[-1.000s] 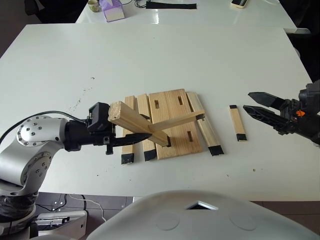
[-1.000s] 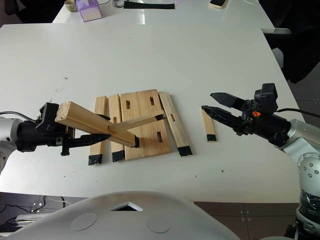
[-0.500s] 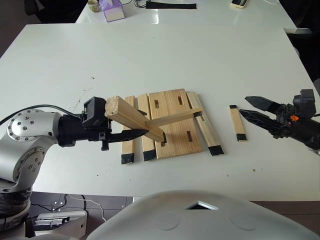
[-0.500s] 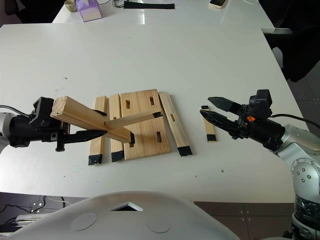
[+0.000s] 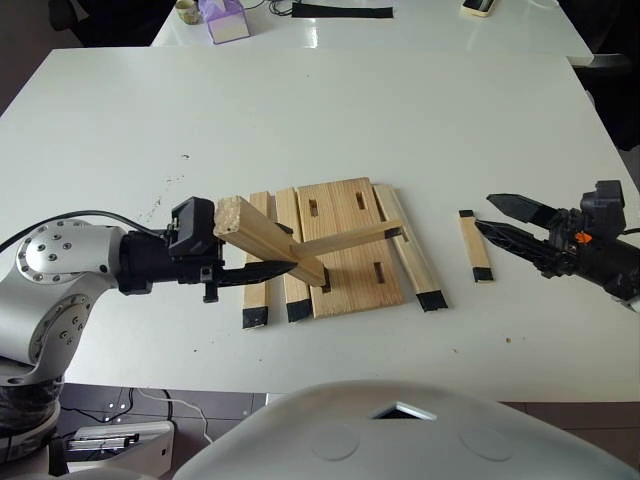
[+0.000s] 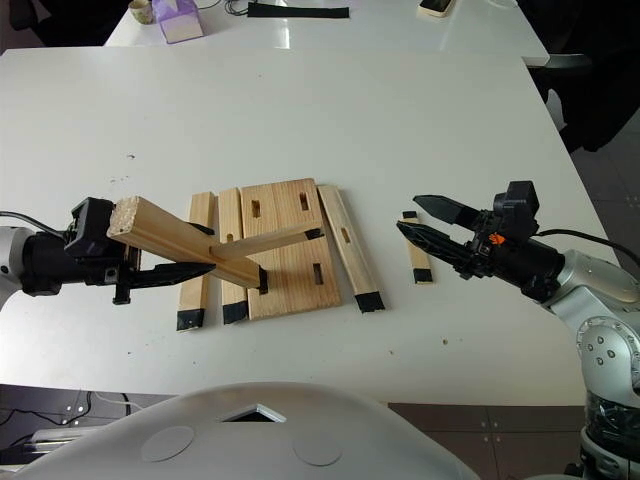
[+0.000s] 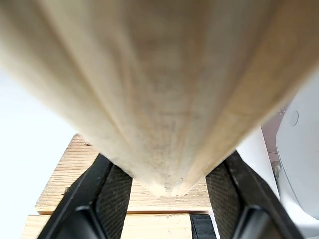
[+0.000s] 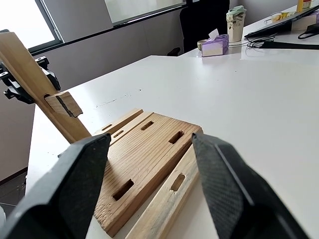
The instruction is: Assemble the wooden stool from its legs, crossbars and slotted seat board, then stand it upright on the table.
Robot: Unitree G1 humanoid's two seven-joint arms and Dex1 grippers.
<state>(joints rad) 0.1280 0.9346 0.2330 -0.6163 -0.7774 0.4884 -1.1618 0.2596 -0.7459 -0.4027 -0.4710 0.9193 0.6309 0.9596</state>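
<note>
Left gripper (image 6: 203, 267) clamping tilted leg (image 6: 160, 232) — over seat board (image 6: 286, 296), right gripper (image 6: 410, 214) spread wide

I count one flat, square seat board of pale wood (image 5: 335, 215) on the white table (image 5: 400, 120), with three slots showing in it. There are four long pale wooden legs: two lie side by side left of the board (image 5: 256, 300) (image 5: 296, 295), one lies right of it (image 5: 415, 262), and a fourth leg (image 5: 262, 238) is clamped in the air by the left gripper (image 5: 285, 268). There are two short wooden crossbars: one (image 5: 475, 245) lies well to the right, and one (image 5: 350, 238) is stuck into the raised leg. There are two black two-fingered grippers, counting the right gripper (image 5: 484, 213). The far table (image 5: 420, 25) holds one cup (image 5: 186, 10), one purple tissue box (image 5: 225, 18) and one black strip (image 5: 340, 11).
</note>
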